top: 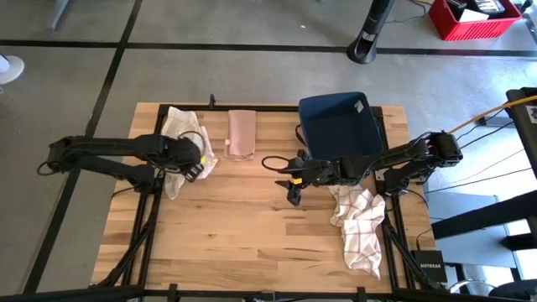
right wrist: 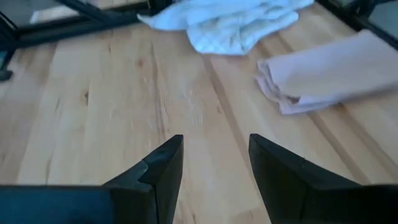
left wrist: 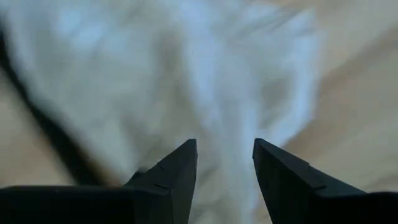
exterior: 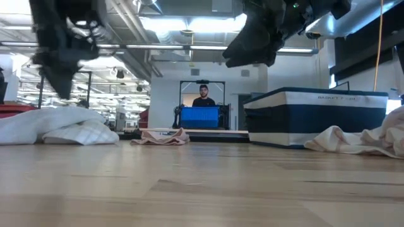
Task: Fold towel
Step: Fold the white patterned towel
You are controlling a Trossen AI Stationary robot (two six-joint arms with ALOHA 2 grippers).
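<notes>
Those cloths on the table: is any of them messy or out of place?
Yes, two lie crumpled: a white towel under the left gripper, and a checked towel at the table's right edge. Only the pink cloth is neatly folded. Nothing looks spilled or damaged.

1. White towel (top: 179,134): crumpled heap at the bench's back-left edge.
2. Pink towel (top: 242,132): folded flat into a neat rectangle, just beside the white one.
3. Checked towel (top: 359,222): rumpled, front right.
</notes>
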